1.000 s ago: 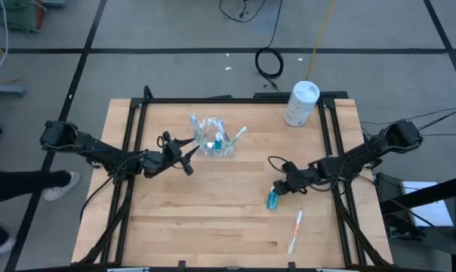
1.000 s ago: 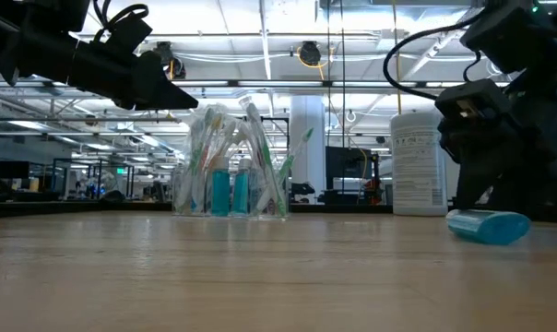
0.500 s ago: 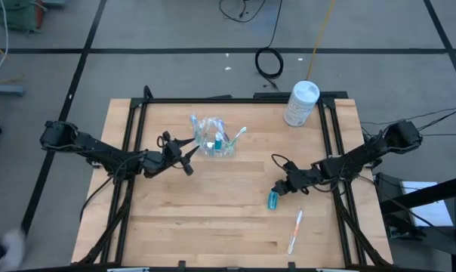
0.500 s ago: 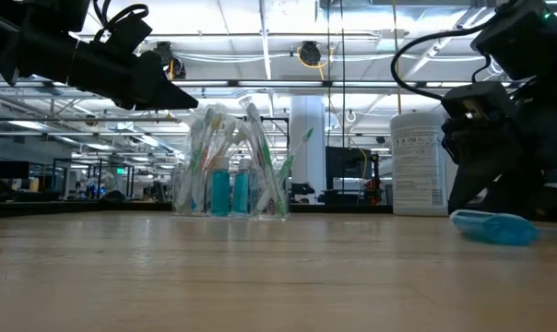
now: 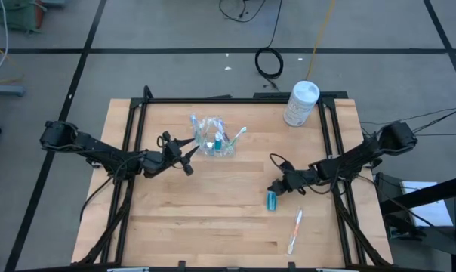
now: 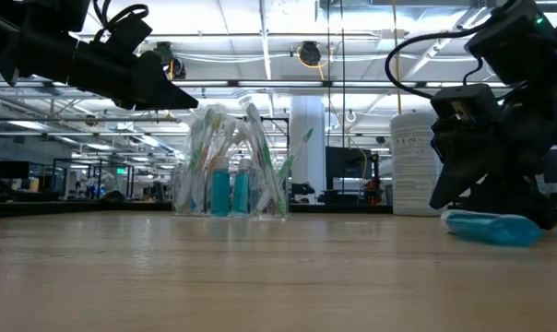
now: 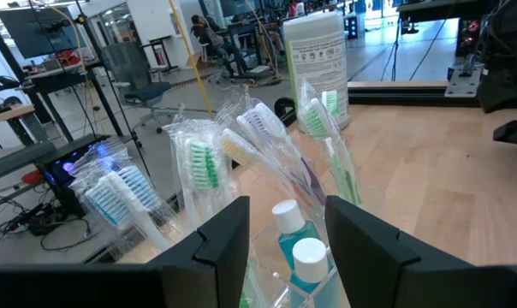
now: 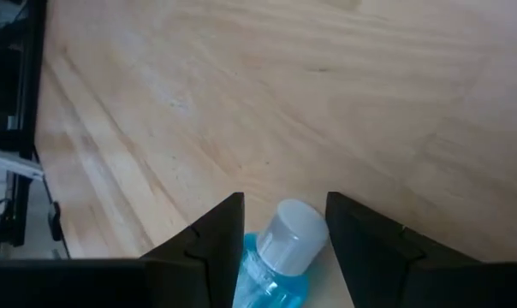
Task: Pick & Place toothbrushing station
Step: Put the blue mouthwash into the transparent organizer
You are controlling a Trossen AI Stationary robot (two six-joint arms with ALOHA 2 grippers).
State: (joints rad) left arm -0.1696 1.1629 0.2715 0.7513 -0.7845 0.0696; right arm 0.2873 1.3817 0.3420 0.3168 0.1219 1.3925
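Relative to the earlier frames, the right pincer (image 5: 275, 190) now sits slightly nearer the tabletop's (image 5: 213, 219) left side and lower over the blue bottle, which lies flat with its white cap (image 8: 286, 229) between the spread fingers (image 8: 214, 248), shifted slightly from its former spot.

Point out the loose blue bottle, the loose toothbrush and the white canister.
blue bottle (image 5: 272, 200), high view, middle of its body.
toothbrush (image 5: 295, 230), high view, mid-handle.
white canister (image 5: 301, 103), high view, its side below the lid.
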